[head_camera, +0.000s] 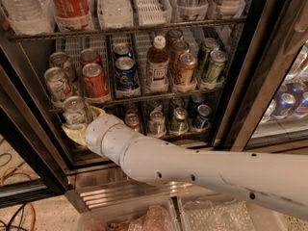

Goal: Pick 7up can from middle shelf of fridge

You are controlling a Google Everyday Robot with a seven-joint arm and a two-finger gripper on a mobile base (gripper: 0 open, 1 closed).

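The 7up can (74, 109), whitish-silver with a silver top, sits in my gripper (77, 122), just in front of the left end of the middle shelf (144, 97) of the fridge (240, 105). The gripper's yellowish fingers (72, 131) wrap the can's lower part, and the white arm (192, 170) runs from the lower right. Two more whitish cans (57, 83) stand in the left lane of that shelf.
On the middle shelf stand red cola cans (95, 79), blue cans (125, 71), a brown bottle (157, 64) and green-brown cans (211, 64). Below is a lower shelf with dark cans (178, 119). The open door frame is at left (24, 143). Plastic bins (144, 218) lie at the bottom.
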